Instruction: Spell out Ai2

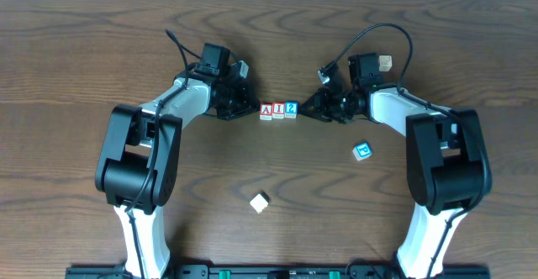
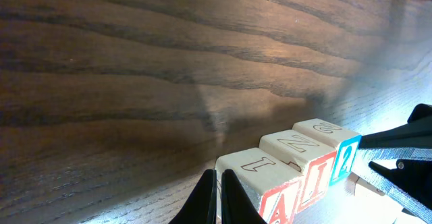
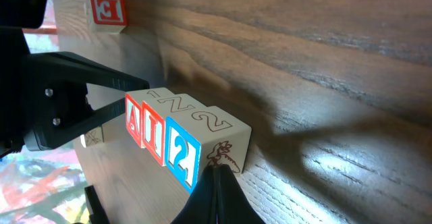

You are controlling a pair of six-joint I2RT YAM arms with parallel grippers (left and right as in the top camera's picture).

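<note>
The A block, I block and 2 block stand touching in a row on the worktop. At their 9 o'clock sits the left gripper, pressed together; at 3 o'clock is the right gripper, likewise pressed together.

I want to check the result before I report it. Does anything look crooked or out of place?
Nothing stands out. The three wooden letter cubes stand in a straight row, touching, reading A, I, 2. A blue-faced wooden cube and a pale wooden cube lie apart, turned askew.
</note>
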